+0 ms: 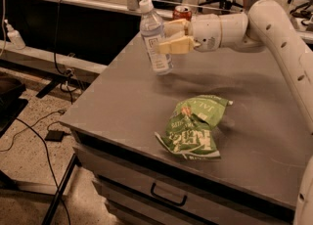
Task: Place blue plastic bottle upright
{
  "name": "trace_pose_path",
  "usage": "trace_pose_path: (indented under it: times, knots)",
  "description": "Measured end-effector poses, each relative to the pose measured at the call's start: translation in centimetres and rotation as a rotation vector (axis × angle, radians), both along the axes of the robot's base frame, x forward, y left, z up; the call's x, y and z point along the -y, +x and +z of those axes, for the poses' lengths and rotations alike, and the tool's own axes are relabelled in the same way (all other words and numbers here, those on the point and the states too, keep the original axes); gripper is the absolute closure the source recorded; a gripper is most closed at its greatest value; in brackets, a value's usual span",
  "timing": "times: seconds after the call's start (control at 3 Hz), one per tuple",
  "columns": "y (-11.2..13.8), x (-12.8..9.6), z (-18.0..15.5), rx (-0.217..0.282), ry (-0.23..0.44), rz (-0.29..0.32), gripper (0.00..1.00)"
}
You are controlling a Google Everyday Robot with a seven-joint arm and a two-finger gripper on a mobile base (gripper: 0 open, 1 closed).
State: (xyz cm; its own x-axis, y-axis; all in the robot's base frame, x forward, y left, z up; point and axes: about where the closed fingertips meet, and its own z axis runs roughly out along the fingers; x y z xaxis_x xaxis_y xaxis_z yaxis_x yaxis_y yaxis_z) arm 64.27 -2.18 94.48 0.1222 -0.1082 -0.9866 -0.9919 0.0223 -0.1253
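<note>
The blue plastic bottle [154, 37] is clear and pale bluish, with a white cap and a printed label. My gripper [172, 37] is shut on its middle from the right. The bottle is nearly upright, leaning slightly left at the top. Its base sits at or just above the grey table top [117, 101] near the far left part. My white arm [274, 28] reaches in from the right.
A crumpled green snack bag [194, 127] lies on the table nearer the front. A red soda can [182, 12] stands behind my gripper at the table's far edge. Drawers [166, 194] are below the front edge. Cables lie on the floor at left.
</note>
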Motion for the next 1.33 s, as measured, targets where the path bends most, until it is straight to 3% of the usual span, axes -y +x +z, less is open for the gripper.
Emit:
trace_pose_path:
  times: [0.33, 0.67, 1.0, 1.33]
  knots:
    - [-0.06, -0.65, 0.33, -0.023, 0.11, -0.015, 1.0]
    - [-0.16, -1.2, 0.91, -0.038, 0.176, -0.023, 1.0]
    - [-0.18, -1.31, 1.04, -0.039, 0.184, -0.023, 1.0]
    - [0.15, -0.36, 0.12, -0.055, 0.156, -0.061, 1.0]
